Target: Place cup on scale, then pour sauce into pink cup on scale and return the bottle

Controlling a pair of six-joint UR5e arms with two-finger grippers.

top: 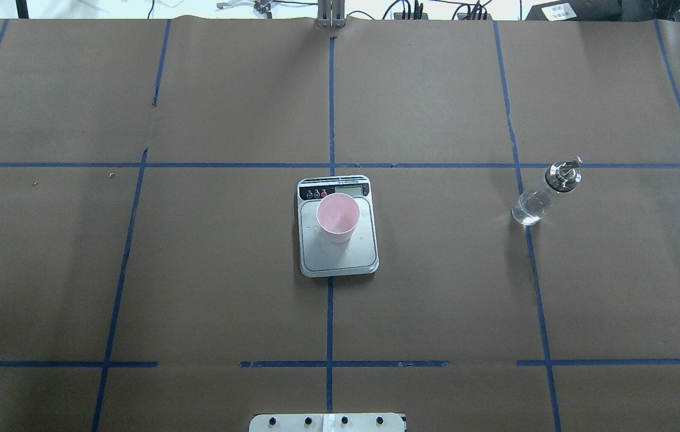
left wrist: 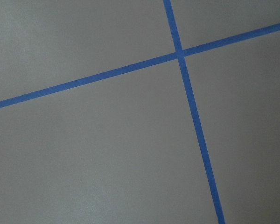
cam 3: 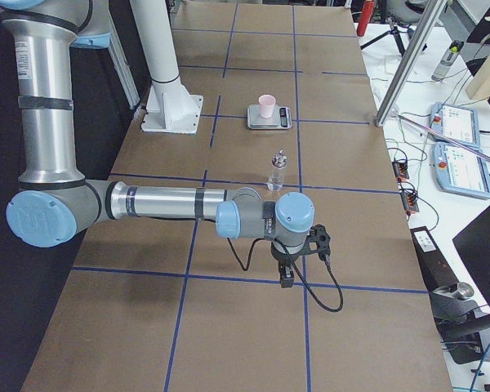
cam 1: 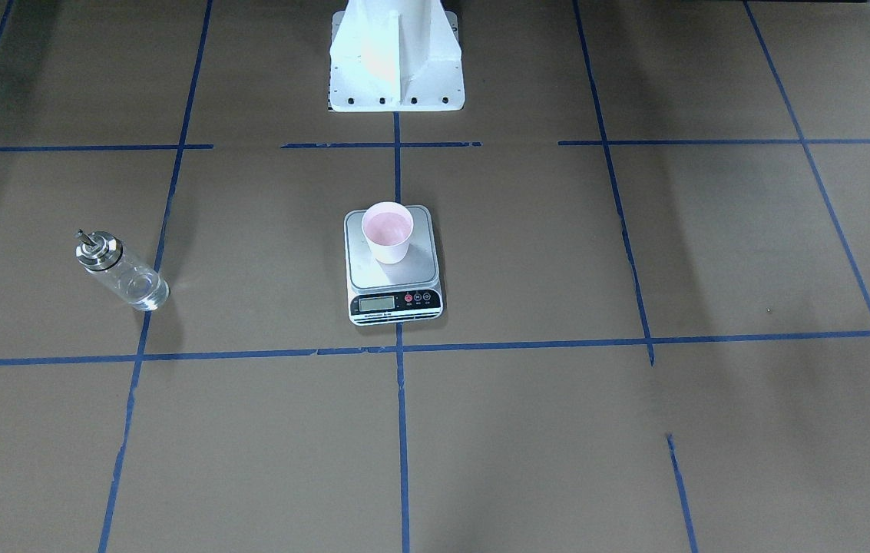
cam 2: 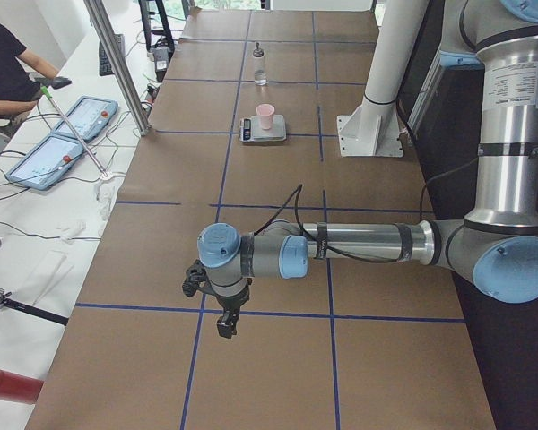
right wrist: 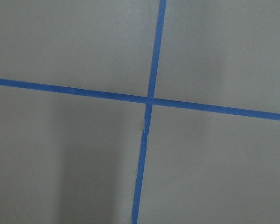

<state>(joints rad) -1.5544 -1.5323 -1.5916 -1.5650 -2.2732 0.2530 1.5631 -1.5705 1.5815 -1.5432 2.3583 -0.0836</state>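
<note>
Small pale pink tapered cup [cam 1: 387, 233] stands upright on brushed steel platform of small white rectangular kitchen scale [cam 1: 419, 265]; scale sits mid-desk on brown paper-covered desk [cam 1: 557, 430], across blue tape line [cam 1: 401, 430]; clear glass cylindrical bottle [cam 1: 121, 273] with silver collar and spout stands upright on robot's right side, well apart from scale. You see left hand [cam 2: 226, 324] and right hand [cam 3: 287, 276] only in side views, each low over desk, far from scale; wide or narrow, you cannot tell.
</note>
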